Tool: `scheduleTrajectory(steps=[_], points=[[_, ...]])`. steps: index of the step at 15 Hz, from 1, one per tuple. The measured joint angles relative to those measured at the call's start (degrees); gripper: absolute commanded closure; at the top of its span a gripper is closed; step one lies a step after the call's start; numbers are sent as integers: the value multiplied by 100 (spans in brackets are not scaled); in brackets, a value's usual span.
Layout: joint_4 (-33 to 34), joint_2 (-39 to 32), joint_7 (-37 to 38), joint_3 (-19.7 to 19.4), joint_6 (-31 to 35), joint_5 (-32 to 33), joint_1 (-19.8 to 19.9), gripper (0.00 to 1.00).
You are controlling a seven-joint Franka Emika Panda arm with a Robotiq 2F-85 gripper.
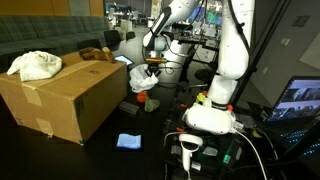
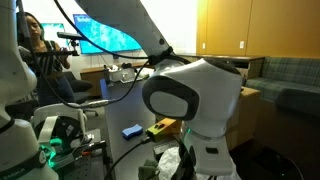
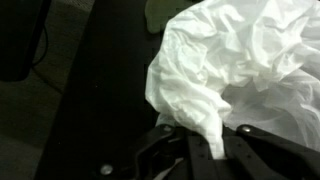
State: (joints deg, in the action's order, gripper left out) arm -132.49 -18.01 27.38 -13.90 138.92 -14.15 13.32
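Clamps a fold of the white plastic bag point(image 3: 240, 70) in the gripper point(image 3: 205, 140), shut tight on the plastic at the bottom edge of the wrist view. Shows the rest of that bag billowing straight ahead of the fingertips and off to their right. Reads as a loose crumpled bunch, with no long axis to speak of. Leaves no gap between pincer and bag: touching and gripped, with only the one arm in play.

Hangs, in an exterior view, just off the far right corner of a cardboard box point(image 1: 60, 100), above the dark tabletop point(image 3: 90, 100) and not resting on it. Carries a white cloth point(image 1: 35, 65), heaped on top of the box and well apart from the held bag. Has a small orange-red object point(image 1: 140, 100) directly underneath, too small to identify, and a blue sponge point(image 1: 128, 141) flat on the surface nearer the camera.

Looks like a lab or office: lit monitor point(image 2: 110, 35), a standing person point(image 2: 30, 40) beside it, a grey sofa point(image 2: 290, 75) along the wall.
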Motion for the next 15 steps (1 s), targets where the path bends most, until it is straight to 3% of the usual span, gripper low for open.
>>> scheduleTrajectory(steps=[4,5,7,11,15], points=[[632,-726,275,-167,-9,-303,172,99],[795,-889,359,-207,-12,-323,216,72],[1102,-1180,548,-277,-30,-332,289,66],[1502,-1473,573,-294,-127,-332,370,35],[1545,-1408,2,-222,-165,-302,349,6]])
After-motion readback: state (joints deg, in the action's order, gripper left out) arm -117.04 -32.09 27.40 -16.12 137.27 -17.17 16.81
